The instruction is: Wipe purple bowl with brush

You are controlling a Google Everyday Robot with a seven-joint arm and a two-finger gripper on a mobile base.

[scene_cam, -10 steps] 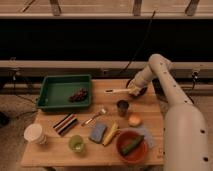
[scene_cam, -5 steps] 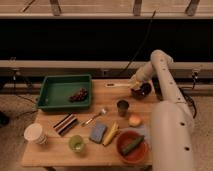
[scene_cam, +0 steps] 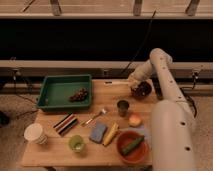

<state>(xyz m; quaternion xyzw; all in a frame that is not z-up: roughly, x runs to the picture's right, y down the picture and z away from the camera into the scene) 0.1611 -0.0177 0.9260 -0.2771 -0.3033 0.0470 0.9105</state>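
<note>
The end effector [scene_cam: 134, 83] hangs just left of the purple bowl [scene_cam: 142, 89] at the table's [scene_cam: 55, 150] far right edge, apparently gripping the brush [scene_cam: 118, 82], whose white handle points left. Good wiping probably needs the head kept low inside the bowl, with light circular strokes that do not push it off.

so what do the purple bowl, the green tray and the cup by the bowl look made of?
Purple bowl, under the gripper: dark and glossy, likely glazed ceramic or hard plastic; highlights on its rim. Green tray: uniform matte green, probably moulded plastic. Dark cup: dull grey sheen, looks like metal, though that is not certain.
</note>
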